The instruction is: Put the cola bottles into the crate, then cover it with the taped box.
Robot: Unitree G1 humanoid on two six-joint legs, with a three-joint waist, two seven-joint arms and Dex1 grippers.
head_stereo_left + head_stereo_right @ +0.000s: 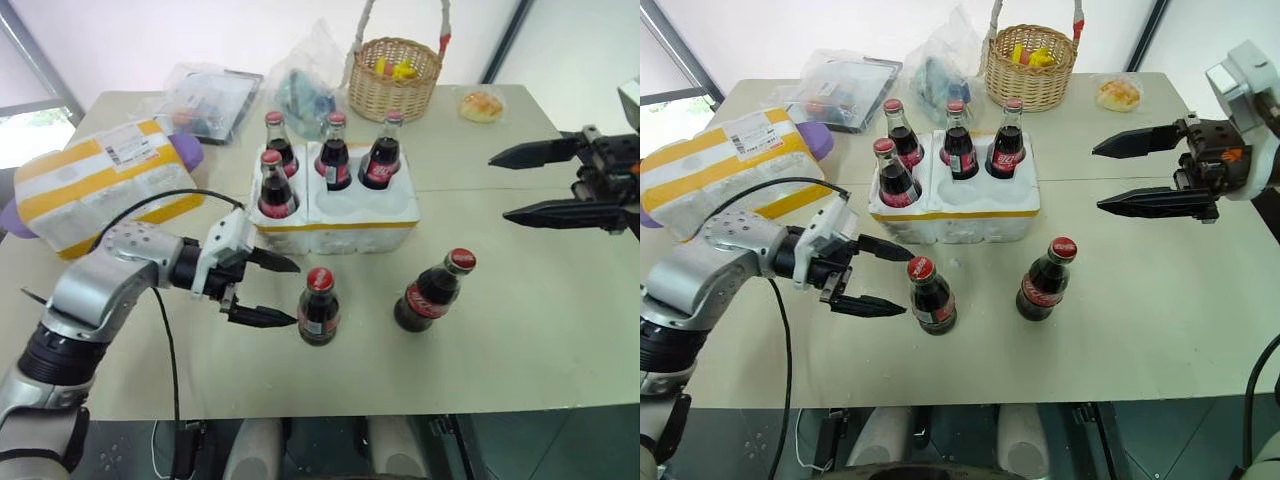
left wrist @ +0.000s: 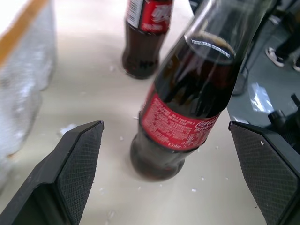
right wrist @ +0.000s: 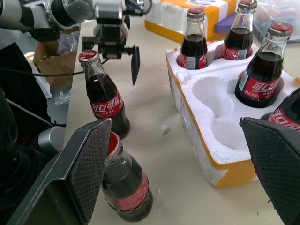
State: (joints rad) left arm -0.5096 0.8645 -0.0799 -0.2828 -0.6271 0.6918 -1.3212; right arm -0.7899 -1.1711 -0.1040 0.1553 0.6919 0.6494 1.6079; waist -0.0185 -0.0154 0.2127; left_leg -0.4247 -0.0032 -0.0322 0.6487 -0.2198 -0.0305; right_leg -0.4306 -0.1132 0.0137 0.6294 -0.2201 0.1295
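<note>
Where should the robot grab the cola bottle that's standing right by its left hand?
Best around the wide lower body, at the red label. The cola bottle stands upright on the table, and the open left gripper already faces it from the side, so a level sideways approach probably suits.

Silver left arm (image 1: 95, 285), black cable (black-fingered grippers)

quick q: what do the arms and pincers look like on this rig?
Left arm: silver metal shell with a black joint ring, a white wrist block and a loose black cable looping over it. Left pincer and right pincer each have two tapered black fingers; the pads carry a fine cross-hatched grip texture. The right wrist housing is white, with an orange spot.
</note>
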